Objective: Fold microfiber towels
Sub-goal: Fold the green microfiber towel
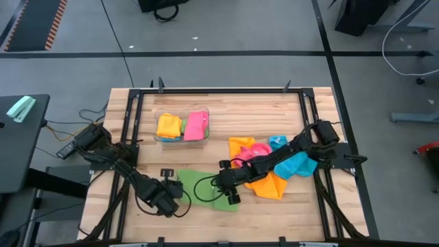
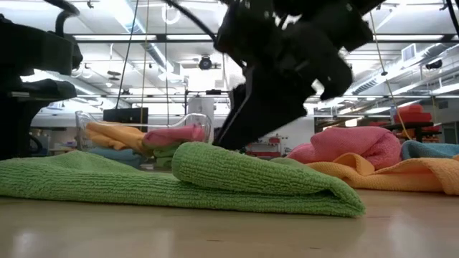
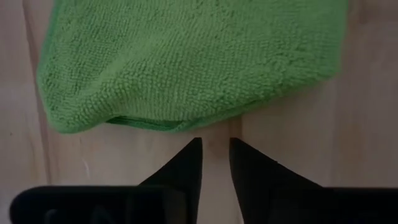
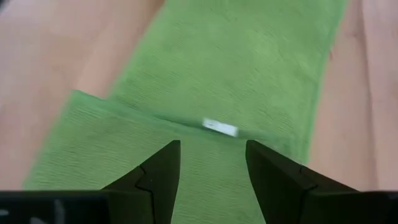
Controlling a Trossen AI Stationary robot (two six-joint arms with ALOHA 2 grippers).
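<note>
nearest the front edge of the wooden slatted bench [image 1: 274,206], the left gripper [image 1: 172,190] hovers low over bare wood just beside the corner of the soft green microfiber towel [image 1: 206,186]. its fingers [image 3: 189,165] stand nearly together with only a thin slot between them, and nothing is in that slot. the green towel lies flat near the front middle of the bench, with one part doubled over itself into a rounded fold, seen plainly in the low view [image 2: 258,179].

just past it, the right gripper [image 1: 228,194] reaches across from the right side and hangs above the same towel. its fingers [image 4: 158,174] are spread apart with green cloth and a small white label [image 4: 219,127] showing between them; they do not pinch anything that i can see.

behind the right arm sits a loose heap of bright cloths: an orange-yellow towel [image 1: 264,185], a pink towel [image 1: 257,149] and a blue towel [image 1: 298,163]. farther back still, a clear plastic bin [image 1: 182,127] holds folded yellow and pink cloths.

the risk from here, as i judge it, is a crooked fold: the left fingers sit off the cloth edge, so closing where they are would catch air or only a few fibres. if the right fingers close on both layers at the fold, lifting would drag the whole towel and undo what is already doubled over.
</note>
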